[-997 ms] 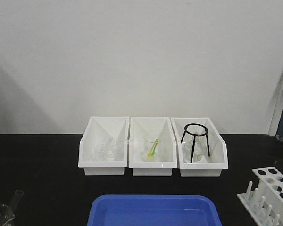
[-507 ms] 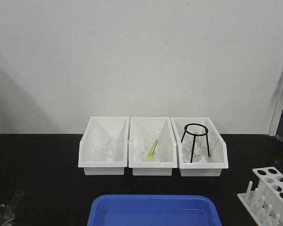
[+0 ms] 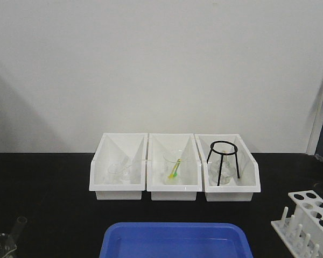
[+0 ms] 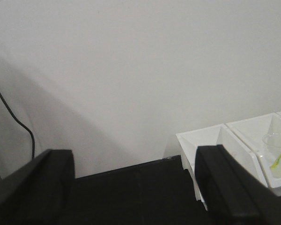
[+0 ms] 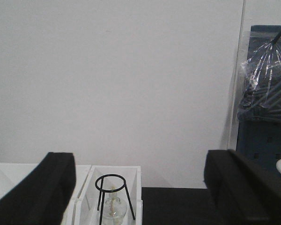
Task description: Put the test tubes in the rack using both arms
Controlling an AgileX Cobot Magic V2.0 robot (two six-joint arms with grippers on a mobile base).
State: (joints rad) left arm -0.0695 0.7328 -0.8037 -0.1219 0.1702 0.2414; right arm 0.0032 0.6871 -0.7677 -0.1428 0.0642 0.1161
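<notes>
Soft, even light — slight blur

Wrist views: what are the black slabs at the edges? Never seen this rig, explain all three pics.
It is a two-armed robot on a mobile base. The front view looks over a black table: three white bins, one holding a black tripod stand, a blue tray, the white rack at the right edge and a test tube at lower left. The other two pictures come from cameras on the wrists. The black slabs are the fingers of the left hand and the right hand. Both hands are open and hold nothing.
</notes>
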